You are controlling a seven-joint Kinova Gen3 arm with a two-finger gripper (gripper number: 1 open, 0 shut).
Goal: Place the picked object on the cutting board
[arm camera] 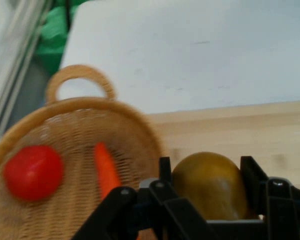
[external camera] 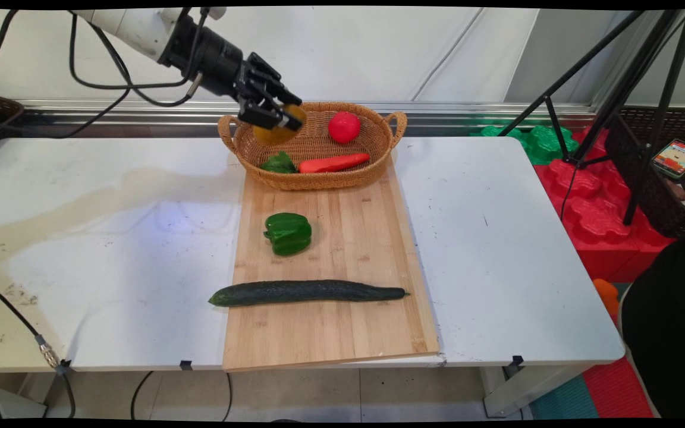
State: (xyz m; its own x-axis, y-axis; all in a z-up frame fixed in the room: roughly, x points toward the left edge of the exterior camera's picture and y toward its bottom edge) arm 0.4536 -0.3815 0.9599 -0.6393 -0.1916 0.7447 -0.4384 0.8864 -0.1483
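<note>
My gripper is shut on a yellow-brown round fruit, held just above the left end of a wicker basket. In the hand view the same fruit sits between the two black fingers. Inside the basket lie a red tomato, an orange carrot and a small green leafy piece. The hand view shows the tomato and the carrot in the basket to the left of the held fruit.
A wooden cutting board lies under and in front of the basket, with a green bell pepper and a long dark cucumber on it. A black tripod and red and green foam blocks stand off the table's right side.
</note>
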